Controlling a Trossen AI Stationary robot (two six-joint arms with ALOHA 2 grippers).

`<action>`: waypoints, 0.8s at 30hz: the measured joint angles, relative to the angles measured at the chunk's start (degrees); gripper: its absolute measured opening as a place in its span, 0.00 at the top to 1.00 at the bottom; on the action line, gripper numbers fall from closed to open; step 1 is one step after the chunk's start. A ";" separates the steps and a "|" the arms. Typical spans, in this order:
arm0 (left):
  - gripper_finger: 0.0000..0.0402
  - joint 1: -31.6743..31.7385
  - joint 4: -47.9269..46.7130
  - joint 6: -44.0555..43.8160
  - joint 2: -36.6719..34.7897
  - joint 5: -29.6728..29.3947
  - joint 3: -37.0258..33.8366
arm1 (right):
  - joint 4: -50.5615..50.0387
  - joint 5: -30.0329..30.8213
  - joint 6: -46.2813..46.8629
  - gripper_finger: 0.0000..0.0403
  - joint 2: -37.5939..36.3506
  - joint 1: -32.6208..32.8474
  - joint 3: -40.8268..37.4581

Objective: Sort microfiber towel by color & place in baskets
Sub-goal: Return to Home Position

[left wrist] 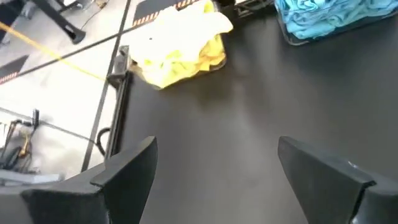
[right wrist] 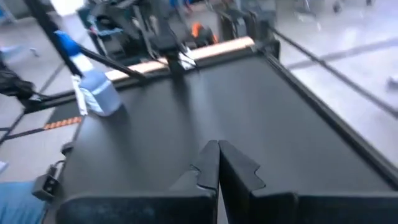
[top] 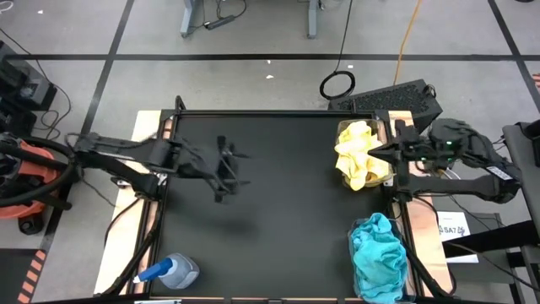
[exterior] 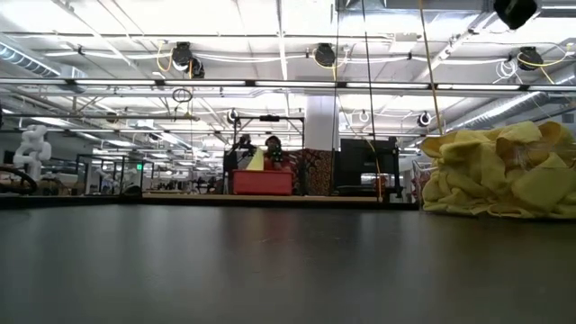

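Retreat to home looks in hand: yellow towels (top: 359, 156) and teal towels (top: 378, 252) fill baskets (left wrist: 287, 30) near the narrow, empty right gripper (right wrist: 217, 155), so the wide-open, empty left gripper (top: 226, 169) over the counter (top: 278, 219) only needs retracting.

From overhead I see a blue-capped spray bottle (top: 173, 272) at the lower left corner of the black table (top: 278, 219). Beyond the table's far edge, a looped cable (top: 337, 84) lies near a large black box (top: 396, 100).
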 joint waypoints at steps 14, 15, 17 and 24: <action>0.16 -0.04 1.12 -5.13 -25.44 -4.25 -14.24 | 8.64 -8.29 -3.12 1.00 -11.88 2.04 -6.93; 0.16 -0.04 2.38 -6.12 -27.27 -4.22 -16.03 | 10.44 -9.85 -2.68 1.00 -12.71 2.03 -8.55; 0.16 -0.02 4.98 -7.43 -30.86 -4.00 -19.67 | 15.03 -12.07 -1.62 1.00 -13.83 2.03 -12.10; 0.16 -0.13 14.57 -9.32 -39.07 -3.69 -30.77 | 30.02 -17.02 -0.55 0.92 -13.82 2.04 -24.06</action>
